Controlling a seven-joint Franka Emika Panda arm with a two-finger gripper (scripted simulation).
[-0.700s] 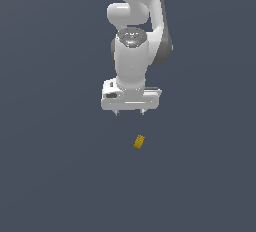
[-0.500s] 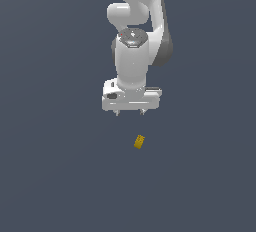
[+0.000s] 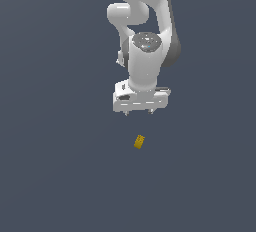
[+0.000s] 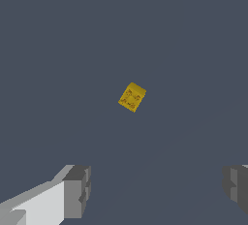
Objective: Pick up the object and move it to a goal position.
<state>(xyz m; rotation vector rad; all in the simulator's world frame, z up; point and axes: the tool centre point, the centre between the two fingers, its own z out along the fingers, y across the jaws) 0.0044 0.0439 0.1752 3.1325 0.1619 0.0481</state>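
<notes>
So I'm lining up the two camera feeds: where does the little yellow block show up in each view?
Exterior view: the yellow block lies just below centre, under the white pincer and apart from it.
Wrist view: the yellow block sits near the picture's middle, beyond the two grey fingertips, between their lines and untouched.
Shared landmark: the open pincer itself, seen whole in the exterior view, with only its fingertips showing in the wrist view.
</notes>
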